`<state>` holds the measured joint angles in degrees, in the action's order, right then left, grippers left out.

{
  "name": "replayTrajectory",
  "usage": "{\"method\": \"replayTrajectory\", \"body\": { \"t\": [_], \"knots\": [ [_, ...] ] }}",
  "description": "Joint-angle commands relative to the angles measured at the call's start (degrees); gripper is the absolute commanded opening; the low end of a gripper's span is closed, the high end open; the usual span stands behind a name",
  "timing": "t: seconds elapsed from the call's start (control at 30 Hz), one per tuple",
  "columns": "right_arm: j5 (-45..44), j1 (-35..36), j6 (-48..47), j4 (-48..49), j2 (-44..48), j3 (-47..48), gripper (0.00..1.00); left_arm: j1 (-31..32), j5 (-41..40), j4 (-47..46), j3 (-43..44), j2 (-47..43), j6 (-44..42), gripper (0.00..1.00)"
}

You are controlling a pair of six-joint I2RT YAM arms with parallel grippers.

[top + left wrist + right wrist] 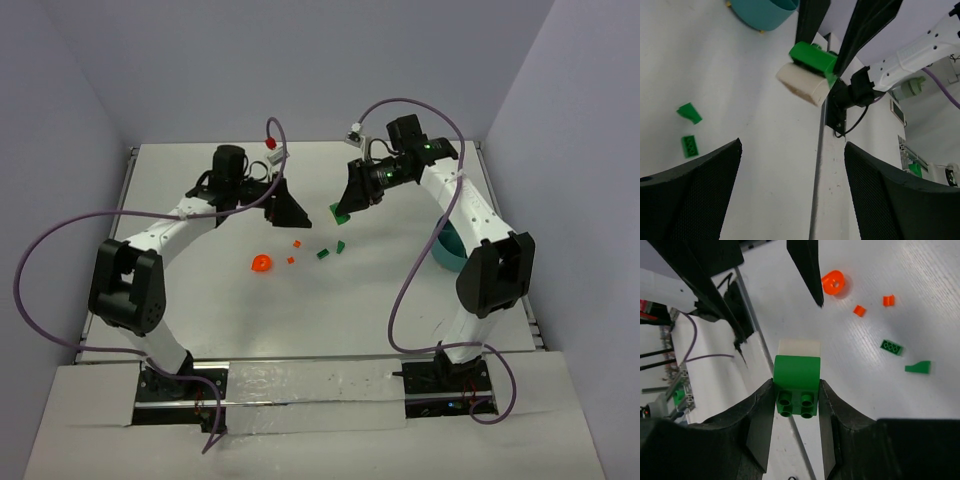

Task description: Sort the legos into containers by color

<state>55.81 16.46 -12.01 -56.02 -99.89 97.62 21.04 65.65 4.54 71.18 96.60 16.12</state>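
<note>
Right tool (pixel 796 412) clamped on a green brick (pixel 796 382), one finger on each side face, round studs toward the wrist camera; a white block (pixel 799 347) is joined to the brick's far end (from the left wrist it looks more cream than white). The brick looks lifted off the surface (pixel 920 270), over its far middle part in the top view.

Left tool (pixel 792 195): jaws wide apart, nothing between them; it points toward the right tool, the two near each other but not touching.

On the surface nearer the arm bases, loose and apart from one another: an orange ring (pixel 833 282); two small orange bits (pixel 858 310) just beside it; a dark green brick (pixel 892 347); a green wedge (pixel 918 368) next to that.

Teal bowl (pixel 447 255) stands at the right side of the surface, partly hidden behind the right arm (pixel 470 215); contents cannot be told.
</note>
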Motion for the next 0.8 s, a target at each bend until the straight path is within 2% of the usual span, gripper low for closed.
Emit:
{"method": "replayTrajectory", "body": {
  "t": [0.0, 0.33, 0.67, 0.77],
  "knots": [
    [6.88, -0.74, 4.51, 3.29, 1.93, -1.89, 0.0, 2.45, 2.74, -8.09, 0.47, -1.29, 4.19, 0.89],
    [9.62, -0.9, 5.93, 4.84, 3.12, -4.28, 0.0, 4.57, 5.52, -25.82, 0.45, 1.77, 17.81, 0.79],
    [14.5, -0.9, 3.66, 2.85, 3.74, -4.45, 0.0, 5.24, 4.31, -26.43, 0.98, 2.98, 18.25, 0.81],
    [14.85, -0.99, 2.69, 2.23, 3.48, -4.28, 0.0, 5.41, 5.65, -28.36, 0.97, 3.07, 19.83, 0.77]
  ]
}}
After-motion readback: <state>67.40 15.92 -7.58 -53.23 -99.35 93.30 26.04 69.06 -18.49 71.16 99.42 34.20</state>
